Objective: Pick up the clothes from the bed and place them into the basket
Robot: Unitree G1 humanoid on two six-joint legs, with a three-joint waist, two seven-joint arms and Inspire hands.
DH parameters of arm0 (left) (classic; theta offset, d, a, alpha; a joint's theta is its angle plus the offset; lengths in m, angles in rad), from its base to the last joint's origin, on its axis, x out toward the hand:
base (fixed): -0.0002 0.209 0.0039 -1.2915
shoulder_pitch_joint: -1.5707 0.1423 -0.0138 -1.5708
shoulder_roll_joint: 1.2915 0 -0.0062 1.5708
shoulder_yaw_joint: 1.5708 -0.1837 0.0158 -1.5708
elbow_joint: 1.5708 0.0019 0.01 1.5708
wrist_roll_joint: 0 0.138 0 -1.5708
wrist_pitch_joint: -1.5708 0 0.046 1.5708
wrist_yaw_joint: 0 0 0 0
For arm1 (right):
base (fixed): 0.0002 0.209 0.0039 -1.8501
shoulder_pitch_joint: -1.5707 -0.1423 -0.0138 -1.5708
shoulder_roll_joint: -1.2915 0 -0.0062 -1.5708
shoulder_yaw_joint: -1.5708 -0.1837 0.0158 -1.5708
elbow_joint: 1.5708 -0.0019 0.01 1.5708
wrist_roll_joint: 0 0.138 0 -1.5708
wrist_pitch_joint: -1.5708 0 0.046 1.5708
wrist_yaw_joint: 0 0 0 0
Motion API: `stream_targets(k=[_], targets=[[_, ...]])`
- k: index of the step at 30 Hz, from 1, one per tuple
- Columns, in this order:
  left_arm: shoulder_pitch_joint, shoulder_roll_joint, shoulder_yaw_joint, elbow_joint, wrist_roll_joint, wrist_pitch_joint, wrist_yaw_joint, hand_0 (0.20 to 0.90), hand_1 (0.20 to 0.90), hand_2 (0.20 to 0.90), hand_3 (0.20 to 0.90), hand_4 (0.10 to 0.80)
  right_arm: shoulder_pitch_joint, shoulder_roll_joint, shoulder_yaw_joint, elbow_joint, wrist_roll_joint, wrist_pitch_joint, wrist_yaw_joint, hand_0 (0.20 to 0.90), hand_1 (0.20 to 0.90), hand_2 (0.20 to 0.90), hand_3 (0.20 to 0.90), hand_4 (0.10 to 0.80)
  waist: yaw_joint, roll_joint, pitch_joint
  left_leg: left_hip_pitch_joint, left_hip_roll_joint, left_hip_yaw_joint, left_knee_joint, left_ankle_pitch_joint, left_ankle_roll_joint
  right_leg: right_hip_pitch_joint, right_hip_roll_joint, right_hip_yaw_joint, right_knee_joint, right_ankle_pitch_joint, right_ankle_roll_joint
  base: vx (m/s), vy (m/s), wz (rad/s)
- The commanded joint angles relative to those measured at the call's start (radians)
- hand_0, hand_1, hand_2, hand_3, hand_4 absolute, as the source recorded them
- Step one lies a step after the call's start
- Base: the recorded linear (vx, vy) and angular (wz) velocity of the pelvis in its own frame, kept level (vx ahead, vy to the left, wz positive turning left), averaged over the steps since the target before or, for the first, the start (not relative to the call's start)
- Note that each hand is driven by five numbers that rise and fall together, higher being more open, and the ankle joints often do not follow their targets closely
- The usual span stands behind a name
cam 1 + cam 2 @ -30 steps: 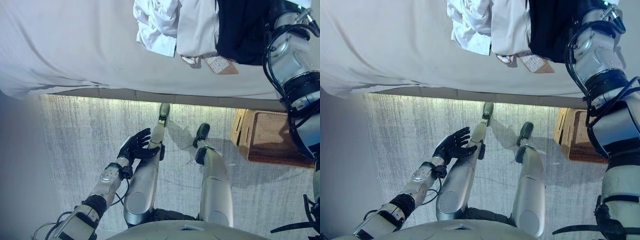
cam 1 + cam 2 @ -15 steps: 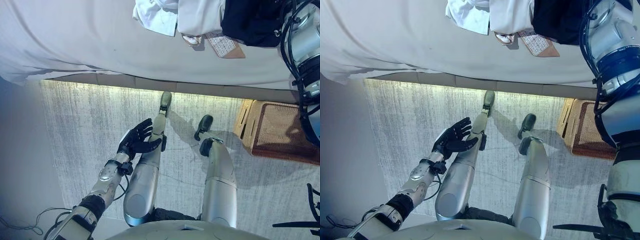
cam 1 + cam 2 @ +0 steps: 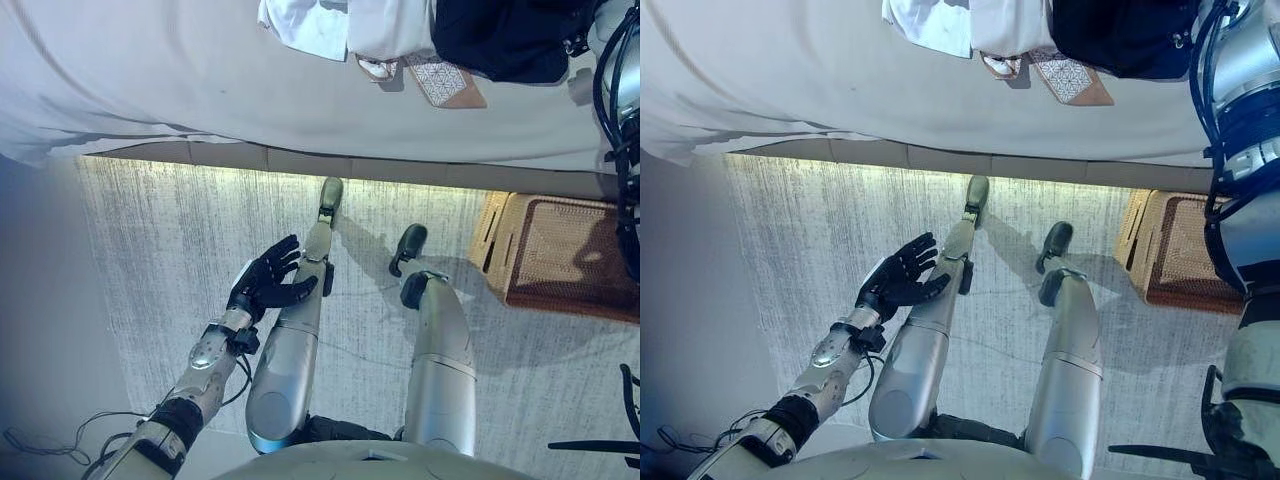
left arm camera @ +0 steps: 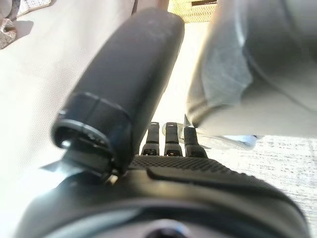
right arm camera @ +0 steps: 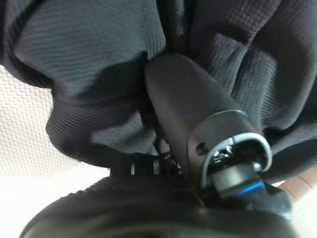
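Clothes lie on the bed (image 3: 150, 80) at its near right edge: a white garment (image 3: 300, 20), a cream one (image 3: 390, 25), a black garment (image 3: 500, 40) and a small patterned piece (image 3: 445, 82). The woven basket (image 3: 560, 255) stands on the floor by the bed, at the right. My right arm reaches up along the right edge to the black garment. In the right wrist view my right hand (image 5: 148, 208) has its thumb (image 5: 193, 114) pinched into bunched black cloth (image 5: 89, 64), with the fingers buried in it. My left hand (image 3: 265, 285) is open and empty, low over the floor.
A pale carpet (image 3: 160, 250) covers the floor between the bed and me. The bed's base edge (image 3: 250, 158) runs across the view. A grey wall (image 3: 40, 300) is at the left.
The view has shifted a little. My right arm has moved toward the upper right edge, uncovering more of the basket. The left hand keeps its place, open.
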Motion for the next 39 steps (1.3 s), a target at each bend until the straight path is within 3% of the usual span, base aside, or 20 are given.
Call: stream_targets(k=[1, 2, 7, 14, 15, 17, 27, 39], targets=[[0.109, 0.025, -0.016, -0.034, -0.012, -0.05, -0.039, 0.9, 0.9, 0.9, 0.9, 0.8, 0.016, -0.016, 0.056, -0.034, 0.021, -0.093, 0.018, 0.3, 0.3, 0.3, 0.2, 0.1, 0.028, 0.061, -0.021, 0.026, -0.026, 0.068, 0.005, -0.105, 0.04, 0.035, 0.055, 0.017, -0.022, -0.011, 0.007, -0.107, 0.036, 0.0], [0.105, 0.026, -0.01, -0.032, -0.01, -0.048, -0.039, 0.9, 0.9, 0.9, 0.9, 0.8, 0.007, -0.02, 0.054, -0.028, 0.022, -0.098, 0.016, 0.3, 0.3, 0.3, 0.2, 0.1, 0.037, 0.068, -0.021, 0.017, -0.015, 0.067, -0.002, -0.076, 0.043, 0.03, 0.066, 0.005, -0.041, 0.025, 0.0, -0.103, 0.032, 0.0], [0.12, 0.032, 0.009, -0.004, -0.012, -0.042, -0.052, 0.9, 0.9, 0.9, 0.9, 0.8, 0.002, -0.034, 0.047, -0.001, 0.02, -0.121, 0.007, 0.3, 0.3, 0.3, 0.2, 0.1, 0.032, 0.055, -0.021, 0.086, -0.014, 0.079, -0.008, -0.09, 0.045, 0.113, 0.071, -0.001, -0.088, 0.034, 0.007, -0.022, 0.0, -0.07], [0.117, 0.051, 0.03, 0.009, -0.004, -0.042, -0.047, 0.9, 0.9, 0.9, 0.9, 0.8, -0.01, -0.063, 0.045, 0.025, 0.01, -0.147, -0.05, 0.3, 0.3, 0.3, 0.2, 0.1, 0.018, 0.027, -0.021, 0.161, -0.027, 0.088, 0.032, -0.143, 0.055, 0.185, 0.063, -0.011, -0.115, 0.044, 0.01, -0.008, -0.047, 0.01], [0.117, 0.051, 0.033, 0.02, -0.002, -0.037, -0.045, 0.9, 0.9, 0.9, 0.9, 0.8, -0.011, -0.061, 0.047, 0.034, 0.005, -0.152, -0.071, 0.3, 0.3, 0.3, 0.2, 0.1, 0.011, 0.015, -0.021, 0.194, -0.037, 0.09, 0.048, -0.185, 0.054, 0.215, 0.053, -0.005, -0.103, 0.011, 0.017, 0.084, -0.039, 0.02], [0.105, 0.051, 0.039, 0.022, 0.006, -0.023, -0.034, 0.9, 0.9, 0.9, 0.9, 0.8, -0.021, -0.065, 0.046, 0.03, 0.002, -0.139, -0.095, 0.3, 0.3, 0.3, 0.2, 0.1, 0.012, 0.015, -0.021, 0.21, -0.032, 0.097, 0.039, -0.164, 0.058, 0.236, 0.055, -0.022, -0.128, 0.045, 0.011, -0.04, 0.003, -0.01], [0.076, 0.049, 0.04, 0.068, 0.049, -0.016, -0.004, 0.9, 0.9, 0.9, 0.9, 0.8, 0.032, -0.098, -0.006, 0.02, 0.012, -0.134, -0.14, 0.3, 0.3, 0.3, 0.2, 0.1, -0.01, -0.023, -0.024, 0.4, -0.03, 0.121, 0.006, -0.209, 0.074, 0.415, 0.033, -0.024, -0.208, 0.056, 0.028, 0.008, -0.018, 0.0], [0.072, 0.047, 0.053, 0.149, 0.161, 0.059, 0.02, 0.9, 0.9, 0.9, 0.9, 0.8, 0.136, -0.186, -0.062, -0.023, -0.003, -0.153, -0.119, 0.3, 0.3, 0.3, 0.2, 0.1, -0.03, -0.092, -0.139, 0.592, -0.018, 0.126, -0.079, -0.241, 0.075, 0.637, 0.012, -0.036, -0.373, 0.086, 0.044, 0.082, -0.049, 0.03]])
